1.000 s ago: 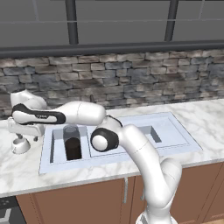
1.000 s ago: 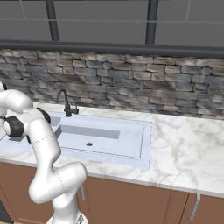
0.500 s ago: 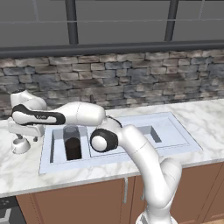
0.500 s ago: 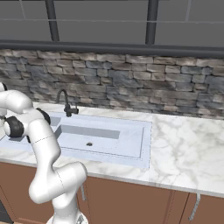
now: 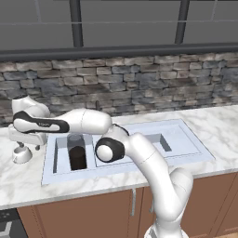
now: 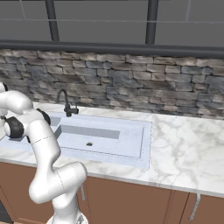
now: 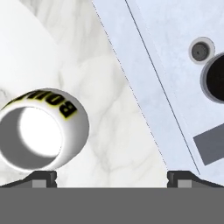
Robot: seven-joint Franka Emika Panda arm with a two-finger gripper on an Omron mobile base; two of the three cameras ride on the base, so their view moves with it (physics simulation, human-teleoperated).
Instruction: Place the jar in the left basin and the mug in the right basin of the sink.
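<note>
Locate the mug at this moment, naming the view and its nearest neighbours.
In the left base view, the mug sits on the marble counter just left of the sink, under the gripper; the jar stands in the left basin.

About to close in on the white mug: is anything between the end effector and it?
Nothing visible stands between them. In the hand view the squat white mug sits on bare marble counter just ahead of the open end effector, offset toward one fingertip. The tall dark glass jar stands apart, in the narrow pale blue-grey left basin.
</note>
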